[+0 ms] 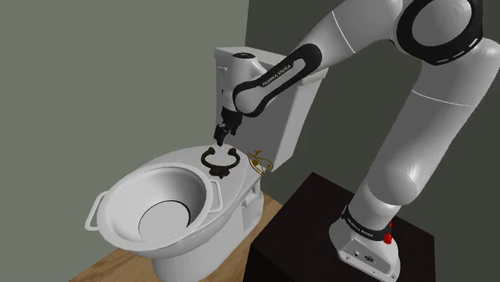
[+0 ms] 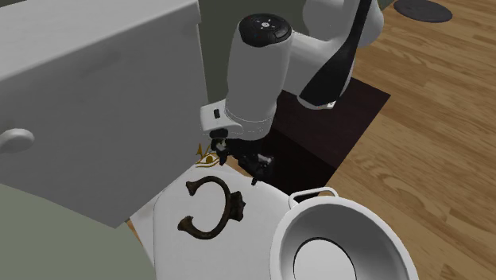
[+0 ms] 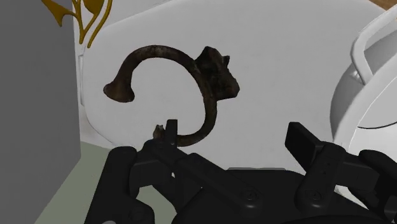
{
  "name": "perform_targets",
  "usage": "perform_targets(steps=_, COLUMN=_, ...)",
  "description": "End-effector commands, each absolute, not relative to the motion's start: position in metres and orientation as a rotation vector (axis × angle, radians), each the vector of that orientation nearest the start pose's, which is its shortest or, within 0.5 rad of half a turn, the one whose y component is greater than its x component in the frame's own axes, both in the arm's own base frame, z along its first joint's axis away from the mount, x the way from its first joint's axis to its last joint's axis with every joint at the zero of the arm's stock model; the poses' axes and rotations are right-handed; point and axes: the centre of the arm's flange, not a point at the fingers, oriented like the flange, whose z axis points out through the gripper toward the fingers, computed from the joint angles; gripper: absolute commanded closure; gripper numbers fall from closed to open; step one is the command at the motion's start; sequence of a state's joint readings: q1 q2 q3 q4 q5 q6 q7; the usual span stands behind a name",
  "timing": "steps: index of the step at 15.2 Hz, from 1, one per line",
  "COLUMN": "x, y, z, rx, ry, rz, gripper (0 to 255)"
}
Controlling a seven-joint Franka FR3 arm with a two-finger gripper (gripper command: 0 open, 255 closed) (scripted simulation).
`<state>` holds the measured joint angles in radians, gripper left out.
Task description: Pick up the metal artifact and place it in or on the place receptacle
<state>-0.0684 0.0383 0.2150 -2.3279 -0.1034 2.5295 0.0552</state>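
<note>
Hovering just above the ring (image 2: 236, 205), the gripper (image 2: 241, 165) has its two black fingers (image 3: 168, 133) spread apart with nothing between them, nothing held. The ring is a dark brown, rough open loop, C-shaped with a lumpy knob on one side, and it lies flat on the toilet's (image 1: 240, 180) white back ledge, between the tank (image 2: 95, 103) and the white two-handled bowl (image 2: 358, 208) that sits over the seat. The bowl is probably the receptacle; it's just beside the ring on the side away from the tank. Key relation: the ring is ahead of and below the hand but not centred under it. In the wrist view the loop sits toward the tank-side finger, whose tip is over one curled end of the C, while the other finger is over bare white ledge nearer the bowl. The gap in the C opens toward the tank and the knob points toward the bowl. The finger line runs roughly tank-to-bowl, so it would cross the thin band of the loop, not run along it. My guess: approach step, grasp not yet made. The hand likely needs a small shift toward the tank so one stretch of the band sits between the fingers before it goes down. A small gold ornament (image 1: 260, 162) lies near the tank base, close to the ring, not touching it. Risk: the thin flat band could slip, or a finger could land on the loop.
</note>
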Motion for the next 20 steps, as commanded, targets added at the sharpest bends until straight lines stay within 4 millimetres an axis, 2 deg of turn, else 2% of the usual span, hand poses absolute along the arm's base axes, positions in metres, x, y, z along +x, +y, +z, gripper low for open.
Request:
perform_targets(steps=1, x=0.536, y=0.081, z=0.318, rx=-3.165, ry=-0.274, rz=-0.264, gripper=0)
perform_targets(steps=12, x=0.611, y=0.094, z=0.192, rx=-3.197, ry=-0.296, rz=-0.225, gripper=0)
perform_targets(steps=13, x=0.612, y=0.094, z=0.191, rx=-3.197, ry=-0.296, rz=-0.225, gripper=0)
perform_targets(steps=20, x=0.618, y=0.092, z=0.152, rx=-3.197, ry=-0.296, rz=-0.225, gripper=0)
